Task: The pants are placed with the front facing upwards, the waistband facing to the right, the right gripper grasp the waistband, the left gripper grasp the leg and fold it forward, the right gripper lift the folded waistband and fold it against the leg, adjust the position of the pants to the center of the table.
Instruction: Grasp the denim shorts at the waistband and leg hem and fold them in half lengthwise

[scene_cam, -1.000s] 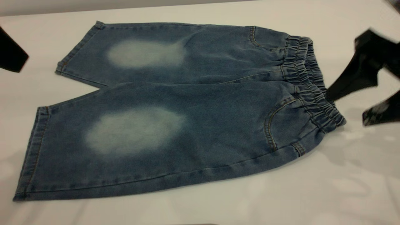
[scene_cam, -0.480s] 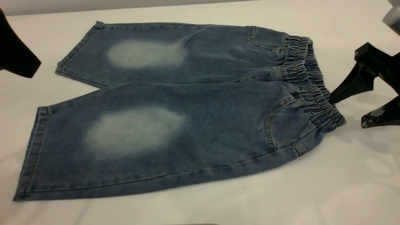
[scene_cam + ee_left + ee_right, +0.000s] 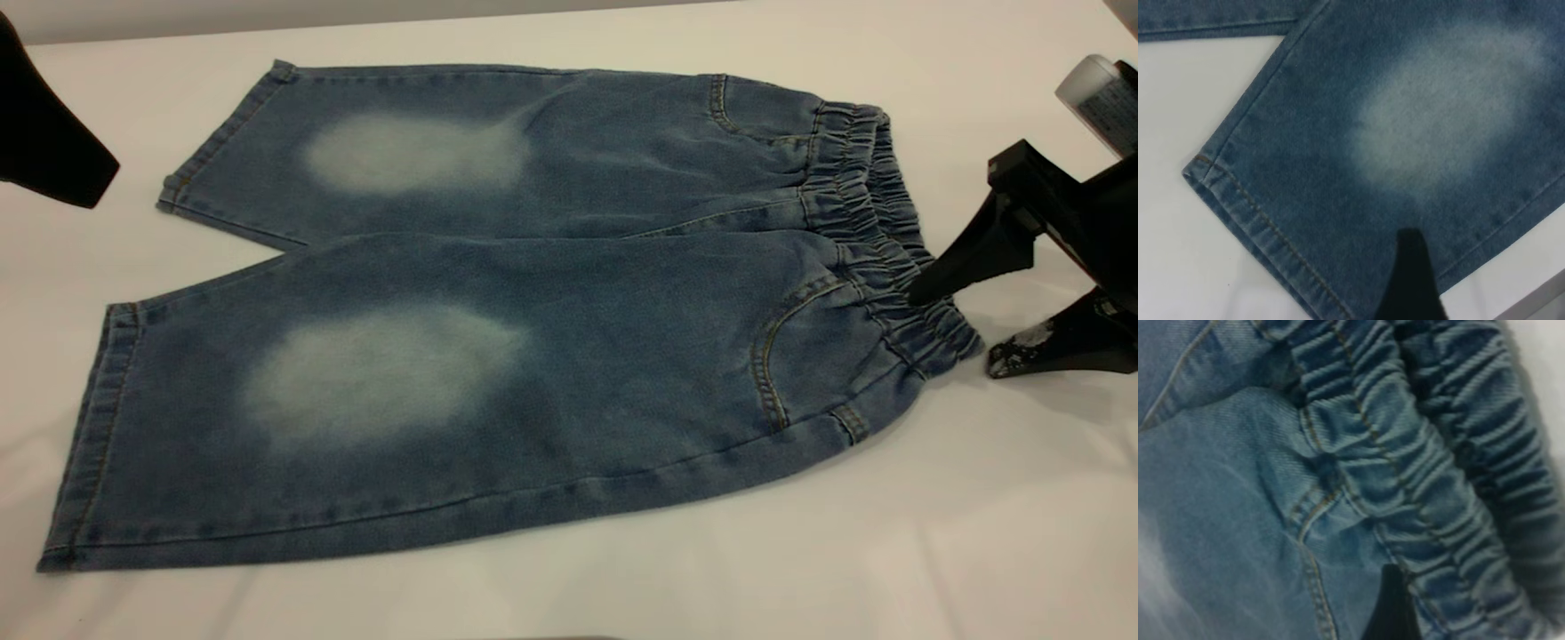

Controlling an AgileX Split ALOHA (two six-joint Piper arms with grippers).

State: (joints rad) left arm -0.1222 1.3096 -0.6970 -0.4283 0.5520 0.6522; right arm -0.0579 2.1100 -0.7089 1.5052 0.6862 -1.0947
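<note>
White table (image 3: 978,551) fills the exterior view, pants (image 3: 498,302) spread flat on it, front up, both legs pointing left, each with a pale oval patch, near leg overlapping the far one along the middle. Waistband (image 3: 876,240) puckered at the right end of the pants, close up in the right wrist view (image 3: 1425,467). Right gripper (image 3: 951,324) at the waistband's near end, fingers spread wide: upper finger tip over or touching the gathered band, lower finger tip on the table just beside the band's corner, nothing clamped. Left gripper (image 3: 49,147) only partly in frame at the far left edge, above the table, apart from the far leg's hem; can't tell its opening. Left wrist view shows one dark finger (image 3: 1411,280) over a leg near its hem.
</note>
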